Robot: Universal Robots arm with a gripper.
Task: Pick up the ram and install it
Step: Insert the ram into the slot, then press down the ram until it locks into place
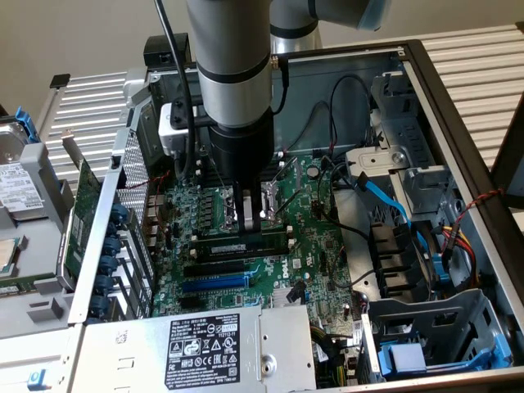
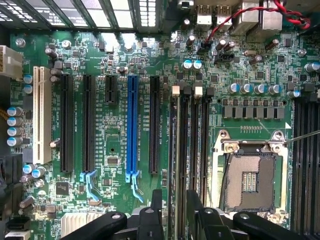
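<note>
Wrist view, closest in: the gripper (image 2: 175, 212) hangs low over the memory slots (image 2: 192, 140). Its two black fingers (image 2: 156, 207) are spread, one on either side of the ram (image 2: 180, 150). The ram stands on edge in the memory slot nearest the black expansion slots (image 2: 154, 125) and appears as a thin strip. Neither finger appears to press it. I cannot tell whether it is fully seated or whether the white end clips (image 2: 176, 90) have closed.

Handling, as a judgement: a light, rigid, thin board that is brittle under twist. Its chips and edge contacts are best left untouched. The sound hold is across the two flat faces at mid-length of the top edge, so that it stays level.

Just beyond the memory slots lies the open processor socket (image 2: 248, 182). Farther out, in the exterior view, the power supply (image 1: 205, 344) sits at the chassis edge. A large green card (image 1: 82, 217) stands outside the case on the exterior view's left.
</note>
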